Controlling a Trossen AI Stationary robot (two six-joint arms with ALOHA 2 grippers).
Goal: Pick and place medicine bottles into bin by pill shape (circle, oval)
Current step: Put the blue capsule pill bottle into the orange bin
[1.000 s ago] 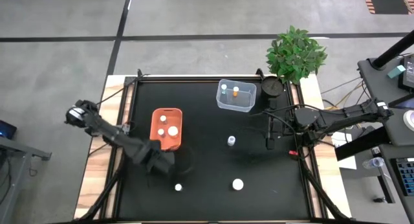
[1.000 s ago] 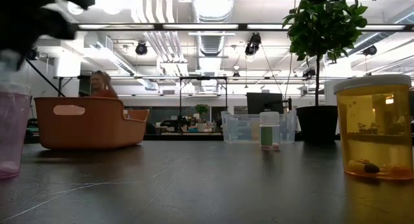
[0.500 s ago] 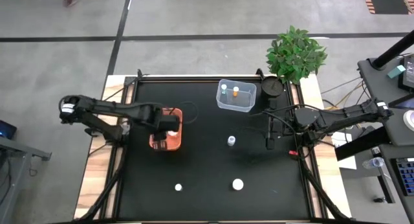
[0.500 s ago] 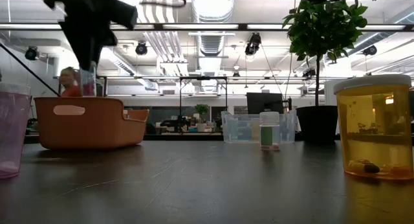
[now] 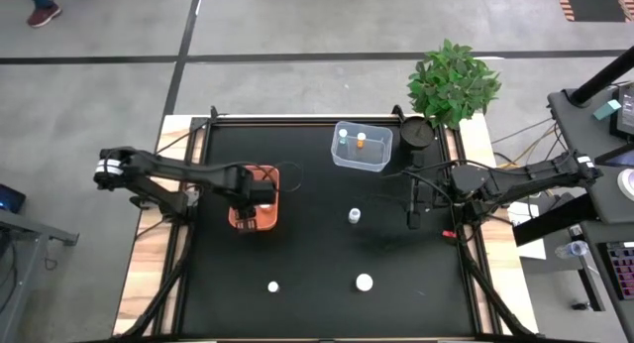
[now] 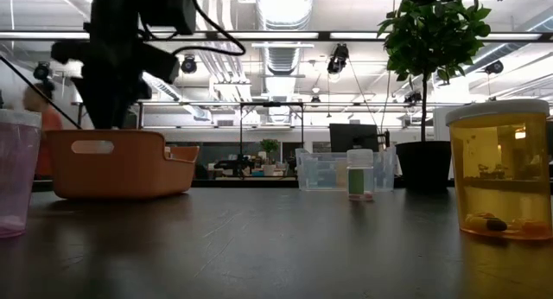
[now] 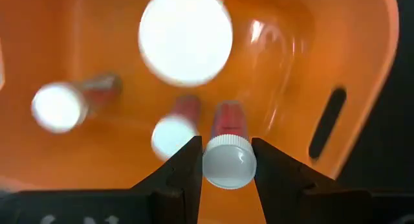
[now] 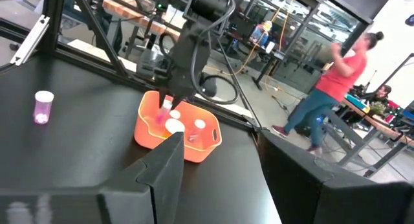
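Black surface (image 5: 317,234): left tool (image 7: 226,169) pinches a white-capped bottle (image 7: 228,158) just under its cap, over the orange bin (image 5: 256,197) — light, stiff, probably slick; right tool (image 8: 213,162) waits spread.

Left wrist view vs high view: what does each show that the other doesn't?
Only the left wrist view: the left gripper shut on a white-capped bottle with pinkish contents, over three more white-capped bottles inside the bin.

Only the high view: the clear bin holding two bottles, three loose bottles on the black table, the potted plant, and the right gripper waiting by the table's right edge.

Both: the orange bin with the left gripper over it.
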